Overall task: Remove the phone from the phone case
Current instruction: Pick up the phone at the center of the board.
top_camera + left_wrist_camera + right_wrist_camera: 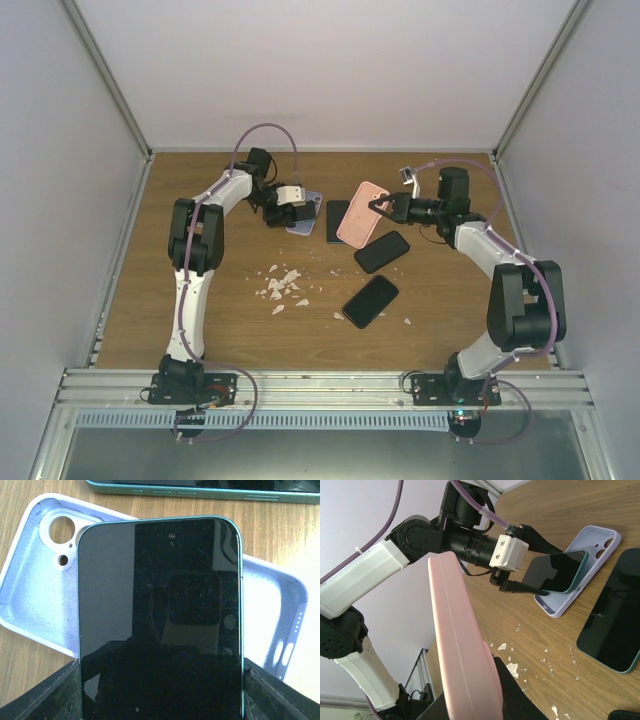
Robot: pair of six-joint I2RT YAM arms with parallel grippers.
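- Two cases in view: lilac case (pixel 35 595) lies hollow side up on the table (pixel 200 330), empty. The phone (pixel 160 615) sits askew across it, screen up, out of the shell.
- Right wrist view alone: phone tilted, near end raised between the fingers of the left gripper (pixel 557 572). Jaws wide, one each side; clamped or not, cannot tell.
- Right gripper (pixel 383 207) closed tight on the pink case (pixel 462 650), held tilted; contents not visible.
- Top view alone: three spare phones (pixel 381 251) and white crumbs (pixel 280 285) on the wood.
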